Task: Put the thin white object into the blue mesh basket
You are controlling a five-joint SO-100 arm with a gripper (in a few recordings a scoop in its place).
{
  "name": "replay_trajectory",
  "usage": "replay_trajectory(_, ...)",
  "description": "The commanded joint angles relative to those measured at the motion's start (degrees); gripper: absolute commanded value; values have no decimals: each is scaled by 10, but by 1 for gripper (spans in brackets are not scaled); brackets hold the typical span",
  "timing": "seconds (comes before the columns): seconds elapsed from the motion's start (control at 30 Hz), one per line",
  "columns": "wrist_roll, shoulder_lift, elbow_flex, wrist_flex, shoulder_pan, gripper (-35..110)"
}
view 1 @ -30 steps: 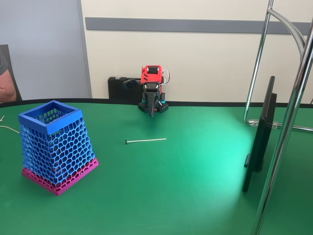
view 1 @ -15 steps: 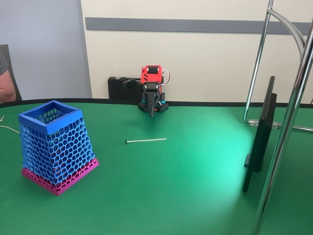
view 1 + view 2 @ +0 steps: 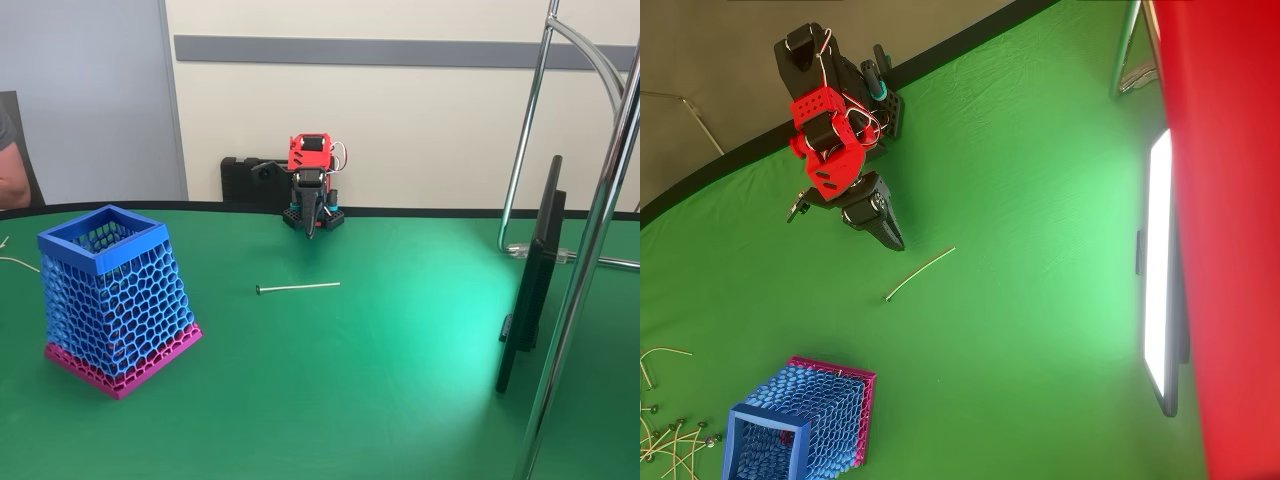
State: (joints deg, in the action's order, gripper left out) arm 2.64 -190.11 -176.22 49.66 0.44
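The thin white object (image 3: 299,288) lies flat on the green table, its dark tip pointing left in the fixed view; from overhead the stick (image 3: 920,274) runs diagonally. The blue mesh basket (image 3: 112,296) stands upright at the left on its magenta base, and sits at the bottom left (image 3: 800,420) in the overhead view. My gripper (image 3: 310,232) hangs folded at the arm's base by the far table edge, fingers pointing down and shut with nothing between them. Overhead, the gripper (image 3: 892,240) is a short way up-left of the stick, not touching it.
A dark screen (image 3: 530,290) on a stand and chrome poles (image 3: 590,250) occupy the right side. Several loose pale sticks (image 3: 665,430) lie left of the basket in the overhead view. A person's arm (image 3: 12,180) shows at the far left edge.
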Motion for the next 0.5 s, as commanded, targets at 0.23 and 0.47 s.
replay_trajectory(0.23,-62,111,78,-5,-1,1)
replay_trajectory(0.47,-168,243,156,-52,19,1)
